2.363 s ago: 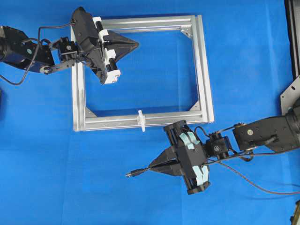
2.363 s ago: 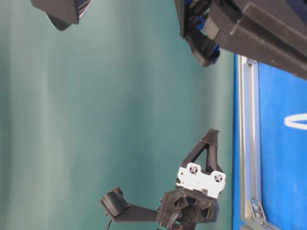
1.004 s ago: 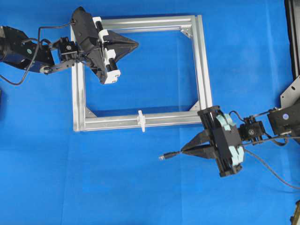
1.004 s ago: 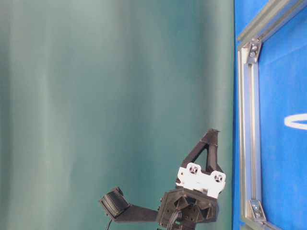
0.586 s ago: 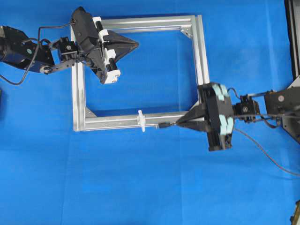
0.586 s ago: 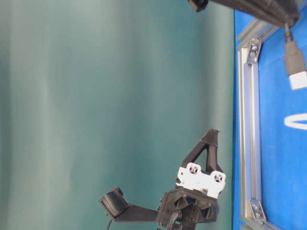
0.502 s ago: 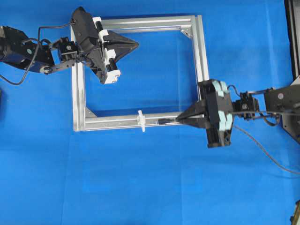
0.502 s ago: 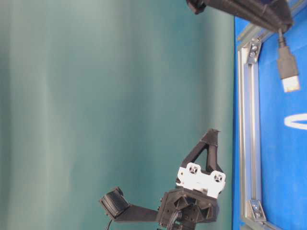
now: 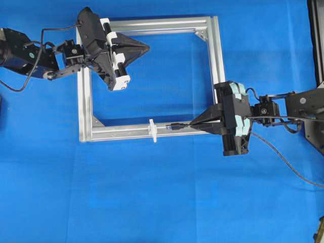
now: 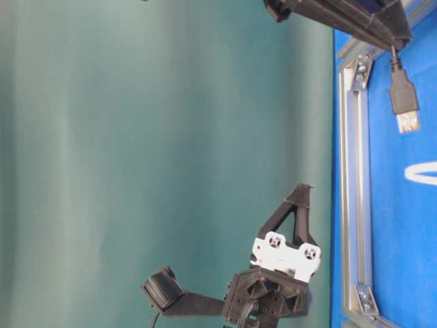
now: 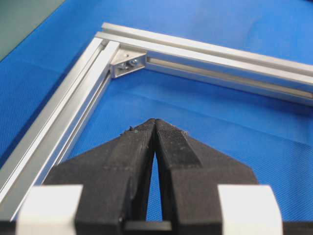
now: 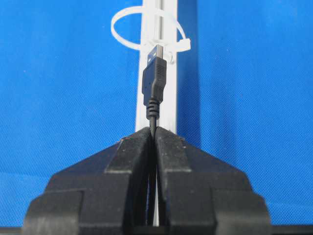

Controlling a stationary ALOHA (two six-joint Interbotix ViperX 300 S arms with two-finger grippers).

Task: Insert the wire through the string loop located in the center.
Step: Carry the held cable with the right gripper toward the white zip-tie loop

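Jaws of the right gripper (image 12: 152, 134) clamp the wire (image 12: 153, 83), plug now over the frame (image 9: 126, 132) bar, just short of the string loop (image 12: 146, 27), seemingly aligned; a second ago it hung beside the frame. Left gripper (image 9: 147, 48) sits shut, empty, unmoved.

A thin black wire (image 9: 283, 158) is seen trailing across blue cloth from the right. Its dark plug (image 9: 174, 127), tipped in silver, is held level above a silver bar, pointed at a small white string loop (image 9: 152, 130). The loop stands upright on that bar, just beyond the plug's tip, not yet entered.
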